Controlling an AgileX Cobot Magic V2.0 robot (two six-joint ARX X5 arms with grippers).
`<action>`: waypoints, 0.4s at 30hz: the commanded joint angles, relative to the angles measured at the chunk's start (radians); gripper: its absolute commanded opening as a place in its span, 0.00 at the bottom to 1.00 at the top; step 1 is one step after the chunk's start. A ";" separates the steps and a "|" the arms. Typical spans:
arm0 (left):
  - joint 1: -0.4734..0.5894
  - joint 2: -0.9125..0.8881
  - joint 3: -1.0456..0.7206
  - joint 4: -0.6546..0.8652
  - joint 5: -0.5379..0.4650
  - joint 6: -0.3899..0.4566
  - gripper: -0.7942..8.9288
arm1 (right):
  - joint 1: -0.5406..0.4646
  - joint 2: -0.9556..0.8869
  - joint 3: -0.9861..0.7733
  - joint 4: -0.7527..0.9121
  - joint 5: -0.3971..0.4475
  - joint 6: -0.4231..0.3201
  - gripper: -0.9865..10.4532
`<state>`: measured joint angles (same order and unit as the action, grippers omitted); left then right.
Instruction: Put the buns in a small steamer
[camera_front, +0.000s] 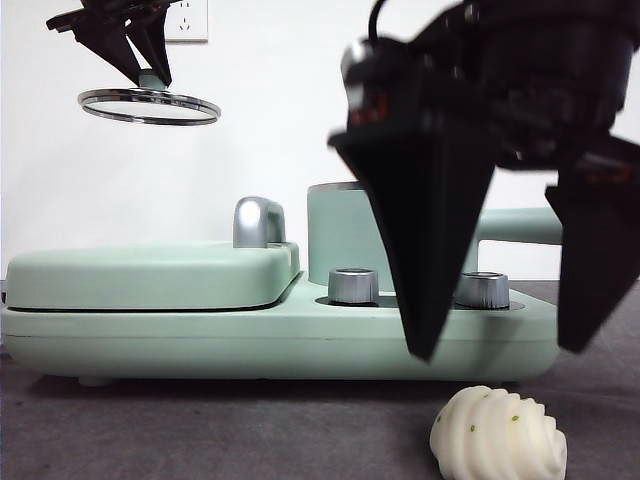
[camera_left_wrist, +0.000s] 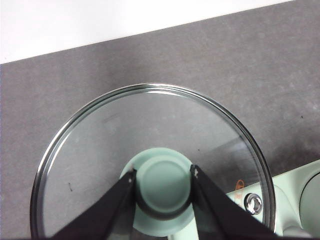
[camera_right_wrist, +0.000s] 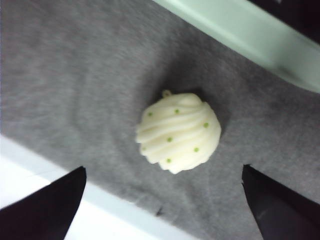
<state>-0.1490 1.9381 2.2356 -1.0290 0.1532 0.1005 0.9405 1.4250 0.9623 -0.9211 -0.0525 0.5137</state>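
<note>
A ridged, swirled cream bun (camera_front: 498, 436) with tiny green specks lies on the grey mat in front of the appliance; the right wrist view shows the bun (camera_right_wrist: 177, 132) too. My right gripper (camera_front: 500, 350) hangs open just above it, one jaw on each side, not touching; in its own view the right gripper (camera_right_wrist: 165, 202) straddles the bun. The small steamer (camera_front: 342, 232), a mint-green pot with a side handle (camera_front: 520, 226), stands uncovered behind. High at the left, my left gripper (camera_front: 150, 72) is shut on the green knob (camera_left_wrist: 163, 190) of the glass lid (camera_front: 150, 106). That gripper (camera_left_wrist: 163, 174) shows in the left wrist view.
A flat mint-green lidded griddle (camera_front: 150, 275) with a chrome handle (camera_front: 258, 222) fills the left of the shared base (camera_front: 250, 345). Two steel dials (camera_front: 353, 286) sit on the base before the pot. The mat's near edge (camera_right_wrist: 60, 172) runs close to the bun.
</note>
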 joint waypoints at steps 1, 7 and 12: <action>-0.003 0.017 0.035 0.020 0.003 -0.008 0.14 | 0.005 0.048 0.005 0.015 0.007 0.009 0.52; -0.003 0.017 0.035 0.019 0.003 -0.008 0.14 | 0.003 0.144 0.005 0.066 0.002 -0.009 0.51; -0.003 0.017 0.035 0.019 0.003 -0.008 0.14 | -0.008 0.211 0.005 0.069 0.001 -0.029 0.48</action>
<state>-0.1490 1.9381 2.2356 -1.0290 0.1532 0.1005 0.9260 1.6161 0.9600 -0.8558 -0.0525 0.4980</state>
